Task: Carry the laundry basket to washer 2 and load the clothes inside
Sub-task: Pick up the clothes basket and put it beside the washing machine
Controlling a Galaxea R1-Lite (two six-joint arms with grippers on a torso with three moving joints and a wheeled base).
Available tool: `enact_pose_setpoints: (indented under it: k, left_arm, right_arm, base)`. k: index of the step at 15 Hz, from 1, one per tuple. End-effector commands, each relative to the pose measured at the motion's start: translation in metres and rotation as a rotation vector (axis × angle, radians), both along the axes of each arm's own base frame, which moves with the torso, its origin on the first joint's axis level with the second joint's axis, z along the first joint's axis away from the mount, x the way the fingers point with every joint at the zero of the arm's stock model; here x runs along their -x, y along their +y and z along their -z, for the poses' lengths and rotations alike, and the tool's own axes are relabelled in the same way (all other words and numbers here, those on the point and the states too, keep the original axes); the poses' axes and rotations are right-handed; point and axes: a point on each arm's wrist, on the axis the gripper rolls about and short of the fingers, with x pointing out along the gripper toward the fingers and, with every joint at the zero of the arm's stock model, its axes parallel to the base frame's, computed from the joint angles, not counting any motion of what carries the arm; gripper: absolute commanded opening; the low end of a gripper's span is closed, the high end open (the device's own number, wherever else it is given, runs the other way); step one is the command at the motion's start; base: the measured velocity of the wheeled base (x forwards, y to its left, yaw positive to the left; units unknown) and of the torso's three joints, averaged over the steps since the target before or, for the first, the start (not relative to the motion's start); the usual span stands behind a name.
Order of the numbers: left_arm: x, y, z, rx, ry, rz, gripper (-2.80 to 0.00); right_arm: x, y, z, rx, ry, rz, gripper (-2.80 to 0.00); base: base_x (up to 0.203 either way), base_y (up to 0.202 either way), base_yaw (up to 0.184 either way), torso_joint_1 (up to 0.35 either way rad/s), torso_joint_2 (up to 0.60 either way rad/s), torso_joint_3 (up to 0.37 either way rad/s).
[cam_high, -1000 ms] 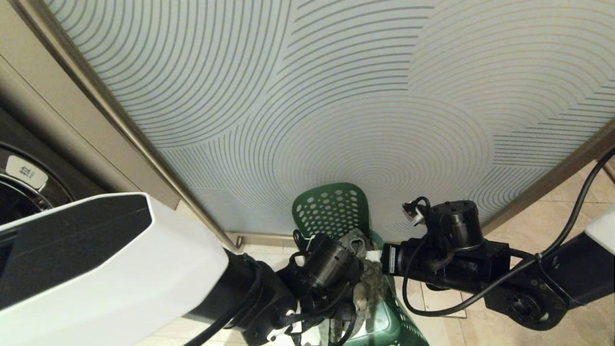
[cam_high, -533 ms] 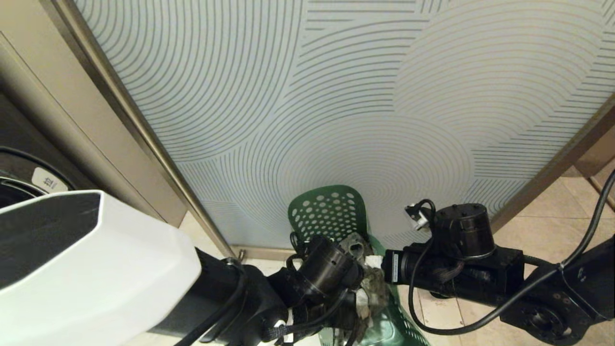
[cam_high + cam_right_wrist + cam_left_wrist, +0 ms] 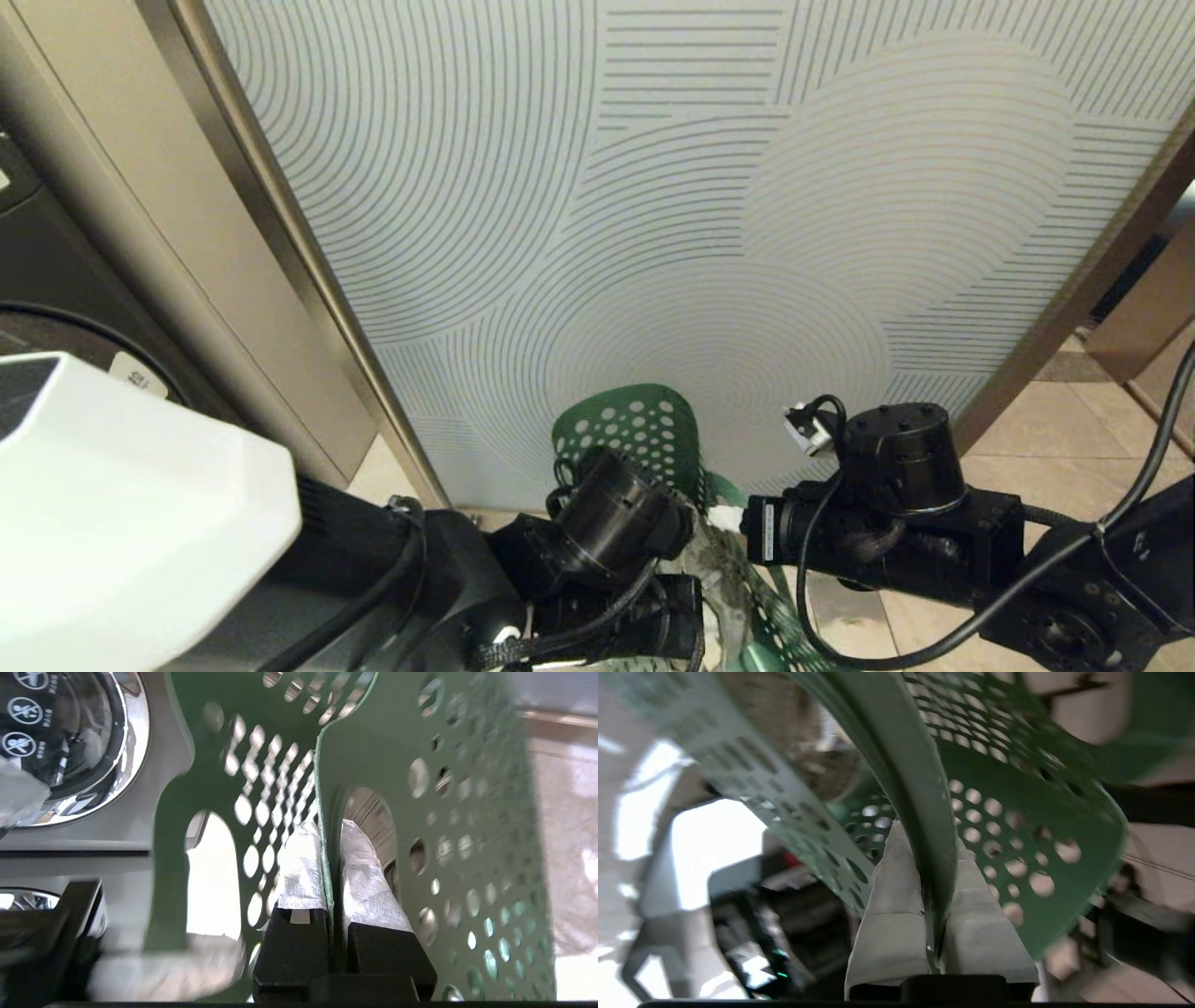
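The laundry basket [image 3: 635, 434] hangs low in the head view between the two arms, in front of a pale panel with curved stripes [image 3: 691, 215] and above the tiled floor [image 3: 1046, 439]. The left gripper [image 3: 931, 896] has its white padded fingers [image 3: 892, 914] pinching the basket's rim, one finger on each side of the green wall. The right gripper [image 3: 331, 868] grips the opposite wall the same way, fingers [image 3: 301, 868] pressed onto the plastic beside an oval handle slot [image 3: 369, 826]. The clothes [image 3: 714, 569], a grey-beige bundle, lie inside the basket between the wrists. A chrome-rimmed washer door [image 3: 70, 751] shows beyond the basket in the right wrist view; its number cannot be read.
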Motion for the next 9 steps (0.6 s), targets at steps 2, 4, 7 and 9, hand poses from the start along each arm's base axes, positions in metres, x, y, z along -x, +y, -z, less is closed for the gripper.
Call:
enact_pose_setpoints:
  k: [2, 4, 7, 9]
  left_arm:
    - [0.0021, 0.0014, -0.0071, 0.051, 0.048, 0.014, -2.80]
    - [0.0018, 0.0002, -0.0065, 0.052, 0.050, 0.015, -2.80]
    - [-0.0003, -0.0032, -0.0022, 0.043, 0.053, 0.016, -2.80]
    - [-0.0011, -0.0043, 0.0008, 0.036, 0.056, 0.017, -2.80]
  right_arm:
    - [0.0004, 0.0003, 0.0010, -0.004, 0.000, -0.001, -2.80]
    - [0.0009, -0.0001, 0.0017, -0.007, -0.009, 0.000, -2.80]
    - [0.0011, -0.0002, 0.0027, -0.008, -0.014, -0.001, -2.80]
    - [0.0008, -0.0005, 0.0039, -0.008, -0.009, 0.000, -2.80]
  base:
    - [0.000, 0.000, 0.000, 0.004, 0.00, 0.203]
    - [0.000, 0.000, 0.000, 0.002, 0.00, 0.206]
    - [0.000, 0.000, 0.000, 0.004, 0.00, 0.203]
    - [0.000, 0.000, 0.000, 0.005, 0.00, 0.200]
